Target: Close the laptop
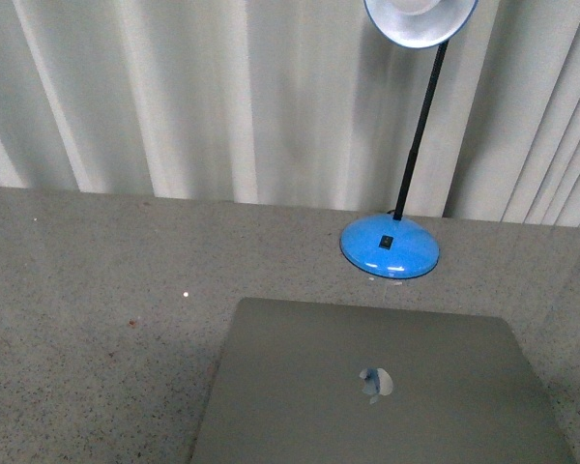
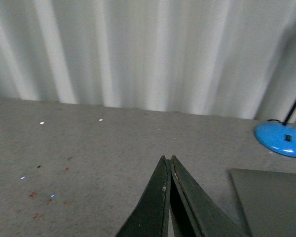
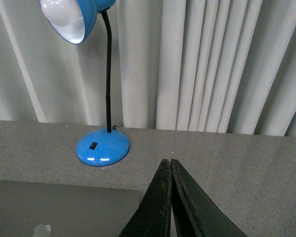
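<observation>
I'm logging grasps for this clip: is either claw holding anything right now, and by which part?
Nothing is held. The left claw and the right claw are both shut on nothing, above the table, clear of the laptop.

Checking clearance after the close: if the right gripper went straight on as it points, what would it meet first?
Probably bare table, then the curtain; the right gripper aims right of the lamp base. Depth is unclear.

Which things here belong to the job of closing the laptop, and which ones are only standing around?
Belong to the job:
- laptop, lid already down with the logo facing up
- left gripper, fingers together, holding nothing
- right gripper, fingers together, holding nothing

Only standing around:
- blue desk lamp, behind the laptop
- grey table
- white curtain
</observation>
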